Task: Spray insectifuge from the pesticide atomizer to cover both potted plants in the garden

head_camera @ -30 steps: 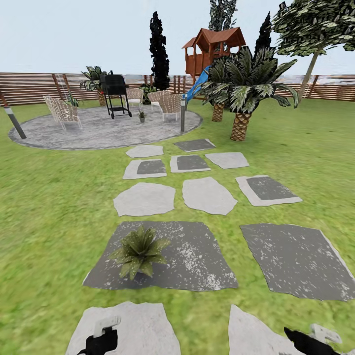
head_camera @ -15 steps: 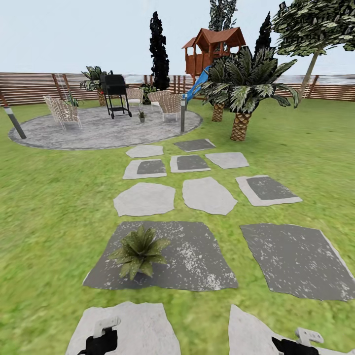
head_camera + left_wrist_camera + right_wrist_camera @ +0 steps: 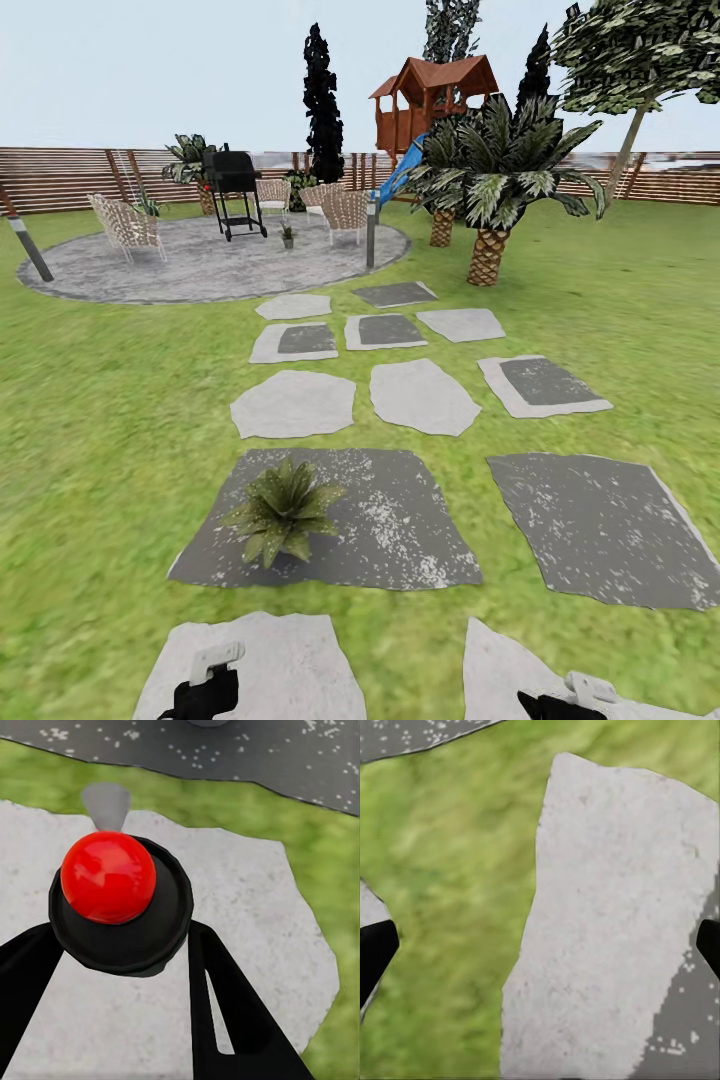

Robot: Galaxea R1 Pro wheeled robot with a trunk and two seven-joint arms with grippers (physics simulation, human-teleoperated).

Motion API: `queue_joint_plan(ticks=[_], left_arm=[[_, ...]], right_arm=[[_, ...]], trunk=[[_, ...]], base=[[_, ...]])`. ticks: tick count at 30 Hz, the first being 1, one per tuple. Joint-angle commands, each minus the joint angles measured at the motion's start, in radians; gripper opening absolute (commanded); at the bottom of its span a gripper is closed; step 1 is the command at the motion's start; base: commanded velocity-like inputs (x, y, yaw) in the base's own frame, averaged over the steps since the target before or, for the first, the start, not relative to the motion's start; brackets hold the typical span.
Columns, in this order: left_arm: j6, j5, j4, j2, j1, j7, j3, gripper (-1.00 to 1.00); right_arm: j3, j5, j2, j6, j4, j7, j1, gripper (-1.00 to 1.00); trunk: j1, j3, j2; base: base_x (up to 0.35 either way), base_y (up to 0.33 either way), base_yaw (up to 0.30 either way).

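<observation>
My left jaws (image 3: 112, 967) are clamped on the pesticide atomizer (image 3: 112, 889) above a pale slab (image 3: 247, 915). My right jaws (image 3: 540, 945) stand apart over a pale slab and grass (image 3: 442, 870); a spiky potted plant (image 3: 283, 510) sits ahead.

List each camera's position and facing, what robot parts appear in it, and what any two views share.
Head view: high on the robot, facing forward and down over the lawn, a potted plant and the patio; left gripper and right gripper at the bottom edge.
Left wrist view: looks along the fingers at the pesticide atomizer.
Right wrist view: looks down at a pale slab; fingertips at the sides.
Shared: head and left wrist views both show the same pale slab.
</observation>
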Motion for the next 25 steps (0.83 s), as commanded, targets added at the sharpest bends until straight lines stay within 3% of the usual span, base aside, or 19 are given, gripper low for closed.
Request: queue_joint_plan(ticks=[1, 25], left_arm=[[-0.002, 0.005, 0.001, 0.000, -0.001, -0.009, 0.007, -1.00], [-0.002, 0.006, 0.001, -0.001, -0.001, -0.009, 0.007, -1.00]], right_arm=[[-0.008, 0.011, 0.001, -0.004, 0.003, 0.004, -0.001, 1.00], [-0.008, 0.011, 0.002, -0.004, 0.010, 0.004, -0.001, 1.00]], trunk=[[0.000, -0.001, 0.000], [0.000, -0.001, 0.000]], base=[[0.000, 0.000, 0.000], [0.000, 0.000, 0.000]])
